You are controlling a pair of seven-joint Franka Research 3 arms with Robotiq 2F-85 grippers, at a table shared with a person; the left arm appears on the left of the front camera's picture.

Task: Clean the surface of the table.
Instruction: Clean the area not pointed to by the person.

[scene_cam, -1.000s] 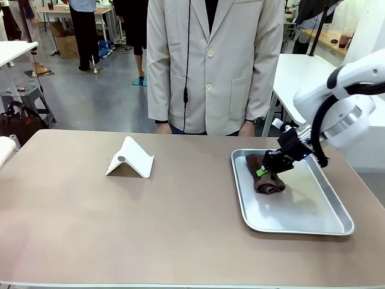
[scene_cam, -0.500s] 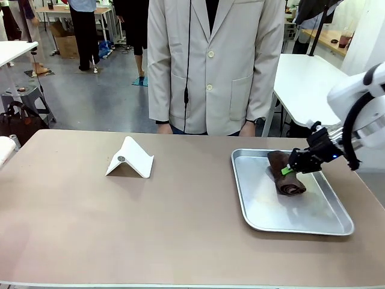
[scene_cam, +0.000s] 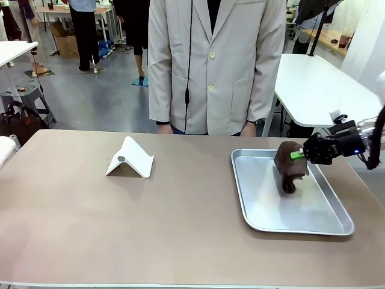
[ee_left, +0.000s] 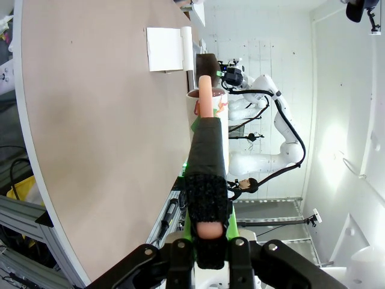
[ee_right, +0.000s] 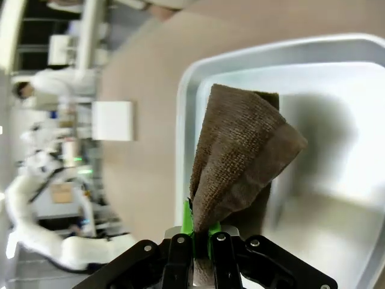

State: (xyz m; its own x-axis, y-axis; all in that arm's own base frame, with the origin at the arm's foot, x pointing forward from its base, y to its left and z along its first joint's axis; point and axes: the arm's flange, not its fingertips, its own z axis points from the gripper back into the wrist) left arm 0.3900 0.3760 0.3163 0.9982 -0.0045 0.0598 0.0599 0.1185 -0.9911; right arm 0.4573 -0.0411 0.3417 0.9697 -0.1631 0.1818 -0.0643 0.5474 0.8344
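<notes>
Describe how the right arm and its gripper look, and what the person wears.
The right gripper is black with bright green pads; a black cable loops behind it. The right arm is white, with rounded joints. The person wears a pale beige buttoned jacket with long sleeves over a dark top.

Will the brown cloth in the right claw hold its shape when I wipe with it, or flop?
Likely floppy: the brown cloth droops in folds below the right claw. Probably light: a pinch at one edge carries it. Its nubby weave may drag, not slide, on the table.
</notes>
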